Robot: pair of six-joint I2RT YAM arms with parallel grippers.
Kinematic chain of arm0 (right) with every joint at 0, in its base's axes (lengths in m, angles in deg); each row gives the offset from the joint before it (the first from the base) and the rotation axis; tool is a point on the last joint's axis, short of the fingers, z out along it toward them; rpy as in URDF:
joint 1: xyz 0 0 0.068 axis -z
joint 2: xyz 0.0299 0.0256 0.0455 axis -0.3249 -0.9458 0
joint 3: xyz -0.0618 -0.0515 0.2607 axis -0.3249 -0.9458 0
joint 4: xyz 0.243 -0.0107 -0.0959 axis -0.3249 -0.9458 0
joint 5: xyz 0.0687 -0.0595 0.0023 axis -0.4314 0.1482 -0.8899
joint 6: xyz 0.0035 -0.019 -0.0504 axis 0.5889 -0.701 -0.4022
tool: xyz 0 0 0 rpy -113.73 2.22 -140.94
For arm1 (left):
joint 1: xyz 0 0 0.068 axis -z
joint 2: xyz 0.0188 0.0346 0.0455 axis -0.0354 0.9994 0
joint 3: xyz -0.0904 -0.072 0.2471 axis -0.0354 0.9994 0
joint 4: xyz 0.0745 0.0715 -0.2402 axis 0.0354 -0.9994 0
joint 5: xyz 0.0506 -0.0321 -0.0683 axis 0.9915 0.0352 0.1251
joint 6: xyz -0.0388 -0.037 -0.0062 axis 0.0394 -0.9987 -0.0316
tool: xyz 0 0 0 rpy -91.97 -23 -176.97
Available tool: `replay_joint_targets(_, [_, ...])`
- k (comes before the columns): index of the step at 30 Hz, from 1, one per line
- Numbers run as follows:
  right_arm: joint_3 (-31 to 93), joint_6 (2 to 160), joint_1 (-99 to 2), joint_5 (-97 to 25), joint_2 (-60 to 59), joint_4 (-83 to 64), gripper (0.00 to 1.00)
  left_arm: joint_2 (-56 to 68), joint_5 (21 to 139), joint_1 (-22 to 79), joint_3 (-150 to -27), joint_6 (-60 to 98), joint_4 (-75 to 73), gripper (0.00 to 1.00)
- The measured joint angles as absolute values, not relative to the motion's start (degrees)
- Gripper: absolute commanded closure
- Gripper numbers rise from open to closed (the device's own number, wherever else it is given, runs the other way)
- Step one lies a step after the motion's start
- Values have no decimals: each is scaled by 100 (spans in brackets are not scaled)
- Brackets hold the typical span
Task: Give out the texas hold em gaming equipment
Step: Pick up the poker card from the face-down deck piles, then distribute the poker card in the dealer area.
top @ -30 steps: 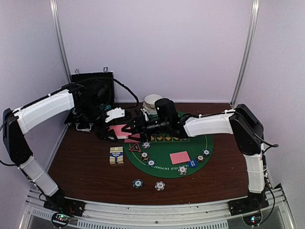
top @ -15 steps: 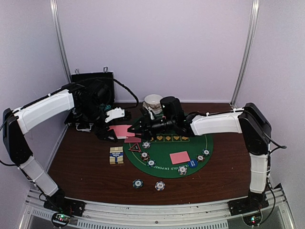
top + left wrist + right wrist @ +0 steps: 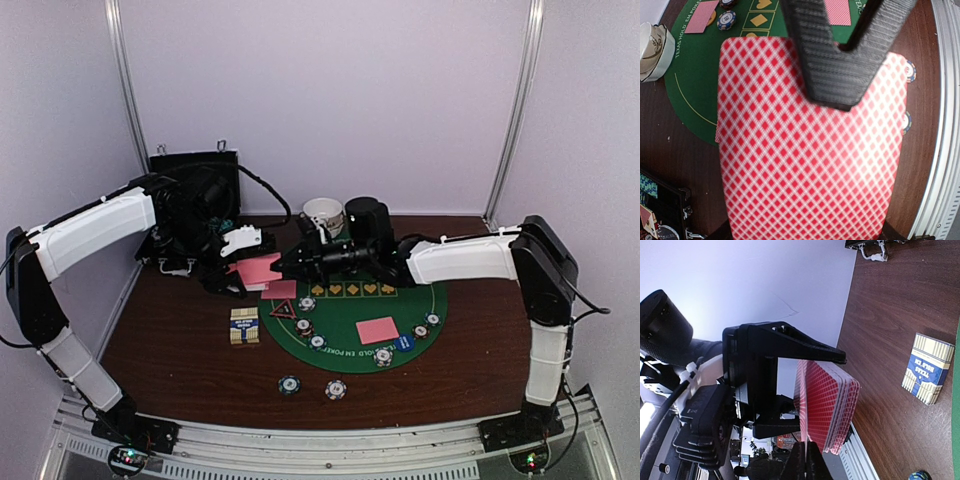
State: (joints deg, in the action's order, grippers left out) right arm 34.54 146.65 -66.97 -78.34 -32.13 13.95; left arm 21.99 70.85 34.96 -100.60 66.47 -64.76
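Observation:
My left gripper point(image 3: 240, 272) is shut on a deck of pink-backed playing cards point(image 3: 258, 269), held above the table at the left edge of the green mat point(image 3: 352, 318). In the left wrist view the deck point(image 3: 805, 160) fills the middle of the frame and hides the left gripper point(image 3: 807, 222). My right gripper point(image 3: 290, 262) is shut on the edge of the top card point(image 3: 801, 400), which stands a little apart from the deck point(image 3: 835, 405); its fingers point(image 3: 812, 462) are pressed together. Two single cards point(image 3: 377, 329) point(image 3: 279, 290), a triangle marker point(image 3: 282, 310), a blue disc point(image 3: 403, 342) and several chips point(image 3: 317, 342) lie on the mat.
Two chips point(image 3: 289, 384) point(image 3: 336, 388) lie on the wood in front of the mat. A card box point(image 3: 243, 326) lies left of the mat. A black case point(image 3: 195, 190) stands at the back left, a white bowl point(image 3: 323, 212) at the back middle.
My right gripper has gone from open to shut, pinching the top card at the deck's edge. The right arm has shifted slightly rightward. The left arm keeps the deck where it was.

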Motion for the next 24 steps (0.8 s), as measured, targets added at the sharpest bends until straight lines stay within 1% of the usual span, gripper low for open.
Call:
replay_joint_targets(8, [3202,14796,-6544,-7897,-3198,1519,100,2199,7162,3496,-10060,6650,-6472,99])
replay_joint_targets(19, [2761,14654,-5665,-7950,-2835,1482,100,2199,7203,3496,-10045,6650,-6474,100])
replay_joint_targets(24, [2835,14398,-5545,-7954,-2898,1215,100,2197,7210,3496,-10045,6650,-6474,100])
